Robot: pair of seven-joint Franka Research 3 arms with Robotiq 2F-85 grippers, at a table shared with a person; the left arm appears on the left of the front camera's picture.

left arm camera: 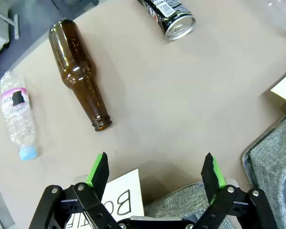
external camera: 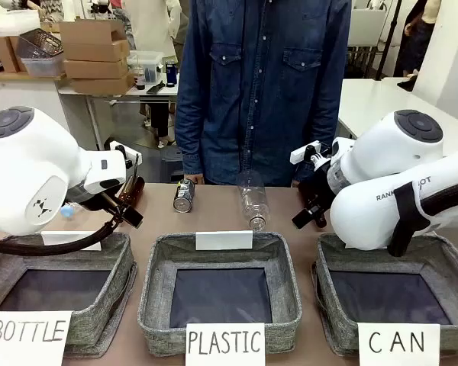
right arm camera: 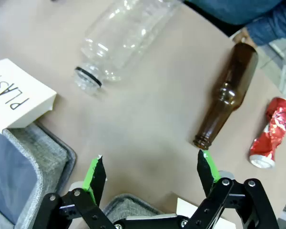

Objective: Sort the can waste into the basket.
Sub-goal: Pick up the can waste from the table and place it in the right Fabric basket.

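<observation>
A dark can (external camera: 184, 195) with coloured print lies on the table behind the middle basket; in the left wrist view this dark can (left arm camera: 174, 16) sits far ahead of my open left gripper (left arm camera: 155, 169). A crushed red can (right arm camera: 271, 133) lies on its side ahead and to the right of my open right gripper (right arm camera: 150, 167). Nothing is between either pair of fingers. The grey basket (external camera: 443, 255) with the CAN card (external camera: 398, 343) stands at the front right, under my right arm. My left gripper (external camera: 124, 211) and right gripper (external camera: 307, 213) hover low over the table.
A brown bottle (left arm camera: 81, 78) and a small plastic bottle (left arm camera: 18, 112) lie ahead of the left gripper. Another brown bottle (right arm camera: 229, 93) and a clear plastic bottle (right arm camera: 119, 38) lie before the right one. Baskets carded BOTTLE (external camera: 27, 335) and PLASTIC (external camera: 224, 341) line the front. A person (external camera: 263, 84) stands opposite.
</observation>
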